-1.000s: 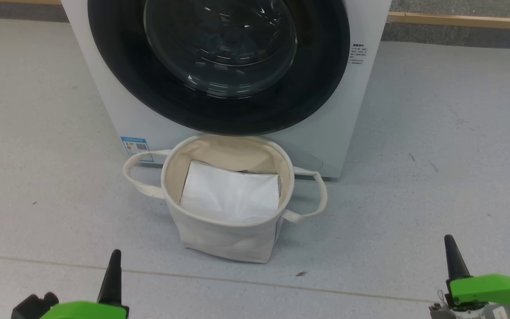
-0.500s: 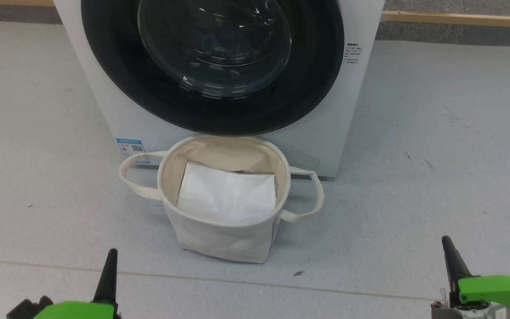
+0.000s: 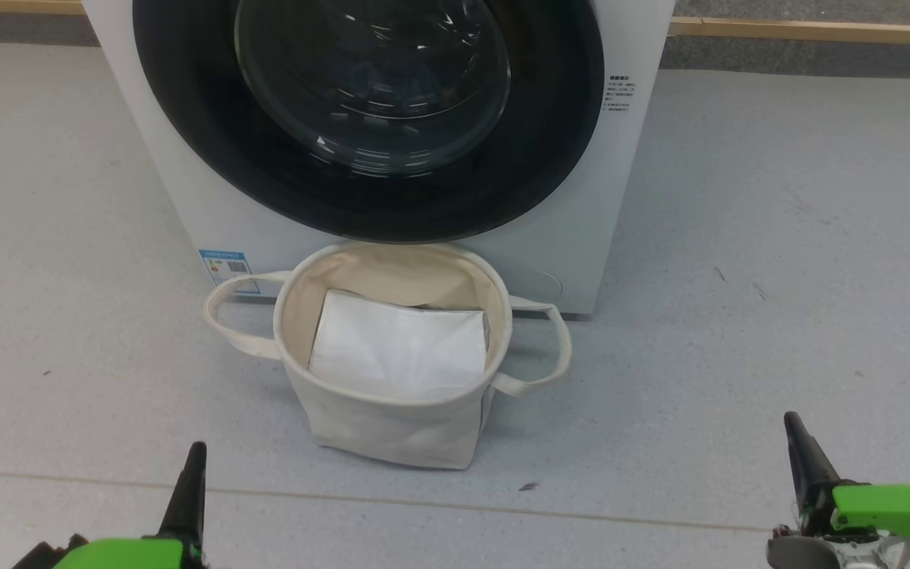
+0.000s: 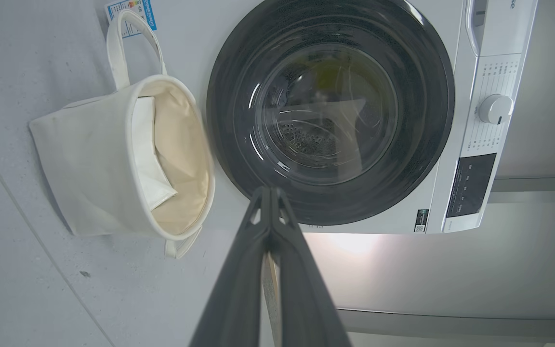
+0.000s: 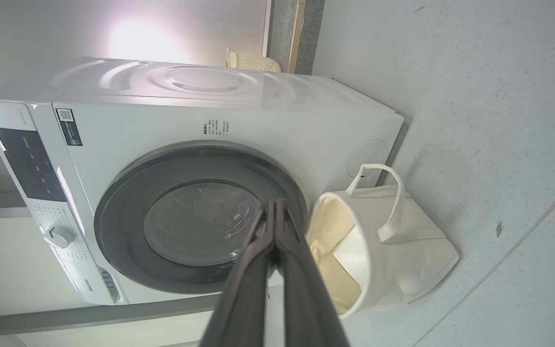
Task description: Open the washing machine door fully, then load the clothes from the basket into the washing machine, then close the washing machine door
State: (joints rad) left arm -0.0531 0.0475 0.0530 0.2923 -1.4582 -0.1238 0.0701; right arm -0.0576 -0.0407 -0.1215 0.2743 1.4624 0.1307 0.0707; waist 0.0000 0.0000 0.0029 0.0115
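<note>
The white washing machine [image 3: 629,182] stands ahead with its round black-rimmed door [image 3: 265,182] closed flat against the front. Through the glass I make out only dim reflections and the steel drum. The cream canvas basket [image 3: 392,427] sits upright on the floor just below the door. A flat white sheet [image 3: 400,352] lines it, and the clothes are out of view. My left gripper [image 3: 196,450] is shut and empty at the lower left, well short of the basket. My right gripper [image 3: 791,419] is shut and empty at the lower right. In the left wrist view the fingers [image 4: 258,226] are pressed together.
Grey floor spreads to both sides of the machine, with a seam line [image 3: 502,510] running across in front of the basket. A wooden skirting strip [image 3: 810,32] runs along the wall behind. The control panel and its knob [image 4: 495,109] sit above the door.
The whole head view has drifted, so the camera moved; machine and basket now sit slightly further left in it. Both grippers stay shut and low.
</note>
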